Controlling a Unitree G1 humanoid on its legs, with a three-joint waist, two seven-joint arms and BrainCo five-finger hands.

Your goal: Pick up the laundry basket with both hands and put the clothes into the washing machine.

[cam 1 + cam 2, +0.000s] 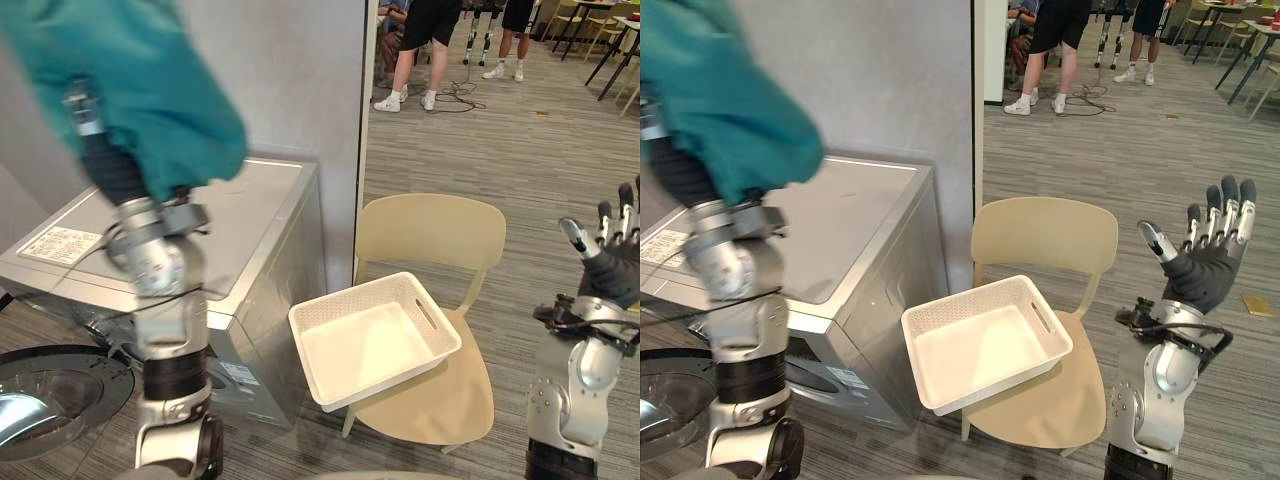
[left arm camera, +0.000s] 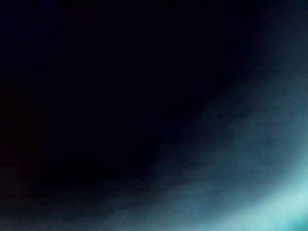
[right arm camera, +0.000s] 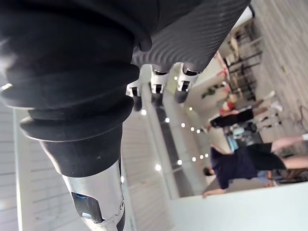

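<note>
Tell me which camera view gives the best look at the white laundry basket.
The right eye view: the laundry basket sits whole and empty on the chair, near the picture's middle. The left eye view gives it whole too, further right. The left wrist view faces teal cloth; the right wrist view faces the room.

You have a grey wood-grain plank floor [image 1: 520,170] running out towards 12 o'clock, a pale grey textured wall panel [image 1: 290,80] at 11, and a beige plastic chair [image 1: 430,232] at centre. At 1 o'clock, people in dark shorts [image 1: 425,30] stand near pale yellow chairs [image 1: 570,14].
</note>
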